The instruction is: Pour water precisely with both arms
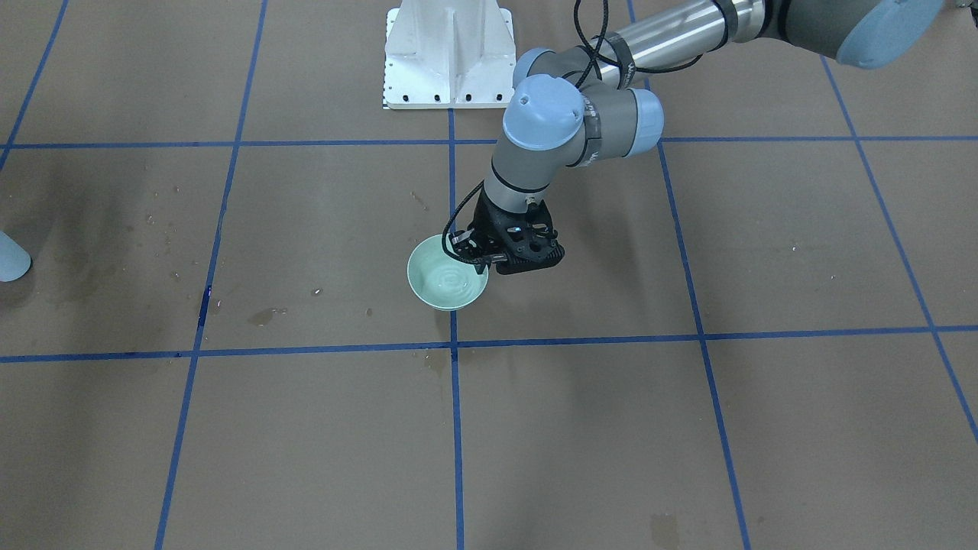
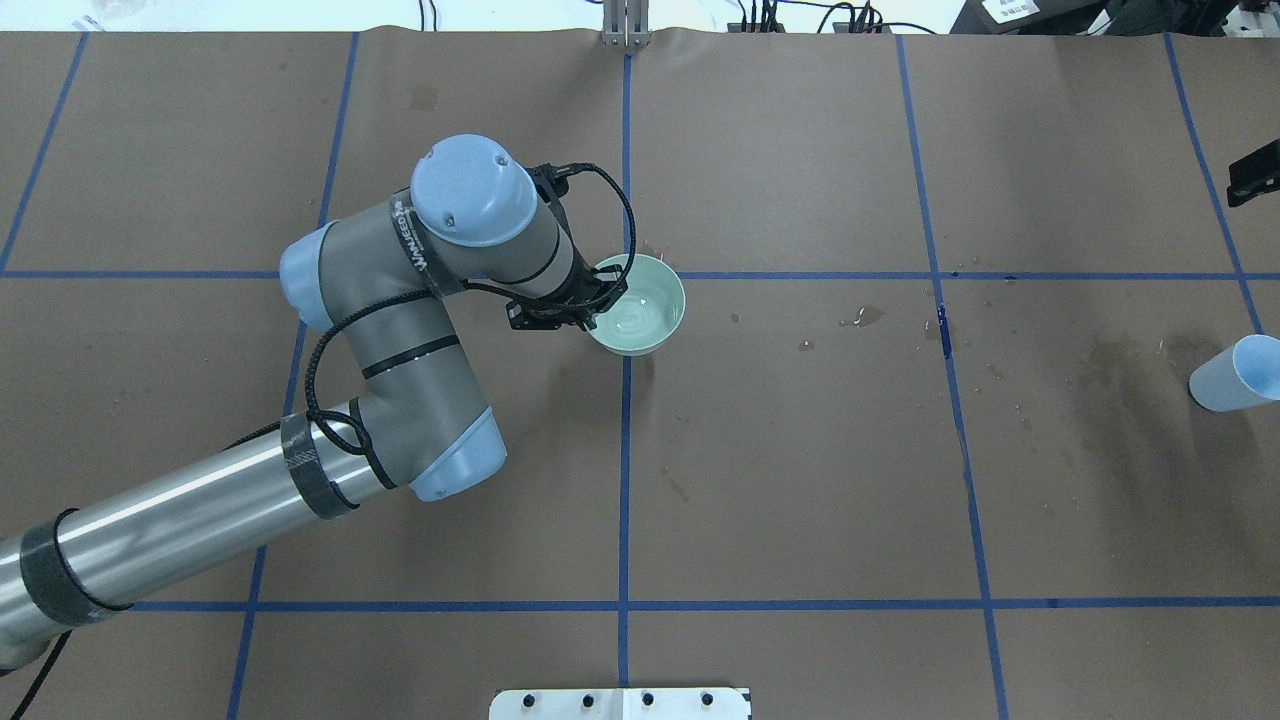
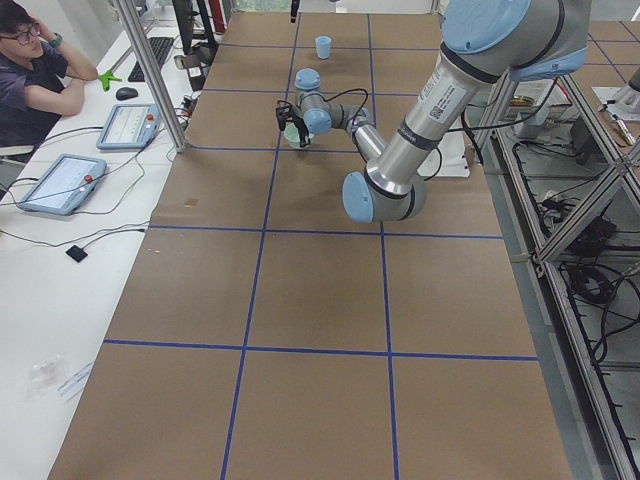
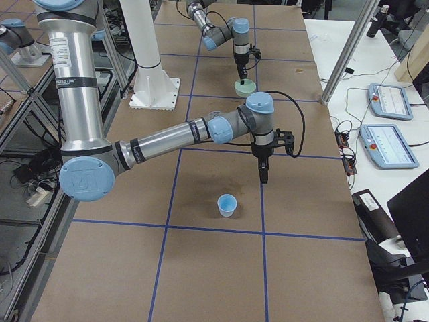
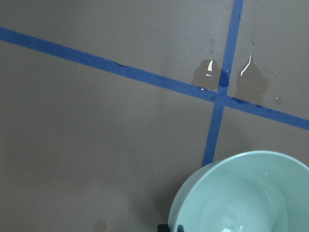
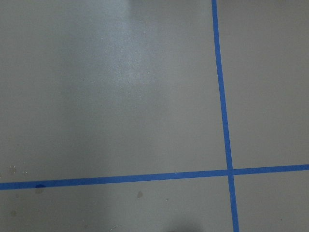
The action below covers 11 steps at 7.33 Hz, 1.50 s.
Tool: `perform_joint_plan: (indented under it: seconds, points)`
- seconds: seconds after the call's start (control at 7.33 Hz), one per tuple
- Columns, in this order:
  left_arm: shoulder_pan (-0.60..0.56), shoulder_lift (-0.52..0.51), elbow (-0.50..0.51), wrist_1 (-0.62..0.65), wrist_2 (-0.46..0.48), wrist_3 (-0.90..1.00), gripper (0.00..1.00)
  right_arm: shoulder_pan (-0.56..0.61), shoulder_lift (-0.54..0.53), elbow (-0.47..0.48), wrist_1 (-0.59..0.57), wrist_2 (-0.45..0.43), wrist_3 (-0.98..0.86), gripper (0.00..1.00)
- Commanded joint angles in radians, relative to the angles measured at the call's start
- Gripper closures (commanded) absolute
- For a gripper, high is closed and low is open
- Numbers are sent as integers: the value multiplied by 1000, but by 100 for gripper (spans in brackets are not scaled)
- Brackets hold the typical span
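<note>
A mint-green bowl [image 1: 442, 289] is held up above a blue tape crossing at the table's middle; it also shows in the overhead view [image 2: 648, 300] and the left wrist view [image 5: 241, 193]. Water [image 1: 452, 276] lies in it as a rippled glassy sheen. My left gripper [image 1: 475, 258] is shut on the bowl's rim on the robot's left side [image 2: 592, 303]. A light-blue cup [image 2: 1236, 375] stands upright far to the robot's right [image 4: 228, 205]. My right gripper [image 4: 263, 176] hangs fingers down above the paper a little beyond the cup; I cannot tell if it is open.
Wet patches mark the brown paper [image 2: 865, 317], also near the tape crossing [image 5: 207, 77]. The white pedestal base [image 1: 448, 53] stands at the robot's side. An operator [image 3: 30, 70] sits at a side desk with tablets [image 3: 62, 183].
</note>
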Motion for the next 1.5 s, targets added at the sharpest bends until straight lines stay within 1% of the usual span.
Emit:
perform_joint_plan:
  seconds: [0.0,0.14,0.41,0.55,0.68,0.82,0.95,1.09,1.23,1.36]
  points:
    - [-81,135,-131,3,-89,107,100,10,18,2,-54,4,-34,1]
    - [-120,221,-182,1,-102,174,100,8,41,2,-103,6,-36,1]
    - [-240,427,-280,-10,-192,354,100,10,49,0,-131,6,-72,1]
    - [-302,525,-312,-13,-212,483,100,10,49,2,-135,12,-75,1]
    - [-364,603,-317,-14,-243,598,100,8,50,2,-135,24,-75,1]
    - [-440,683,-313,-25,-281,727,100,8,50,2,-135,27,-75,1]
    - [-503,743,-293,-29,-294,854,100,7,50,2,-134,26,-75,1]
    - [-557,754,-246,-31,-297,954,100,5,52,2,-134,26,-75,1]
    - [-564,761,-190,-45,-313,1005,100,1,52,2,-134,24,-75,1]
    - [-572,762,-108,-141,-317,1004,100,2,67,2,-135,24,-75,1]
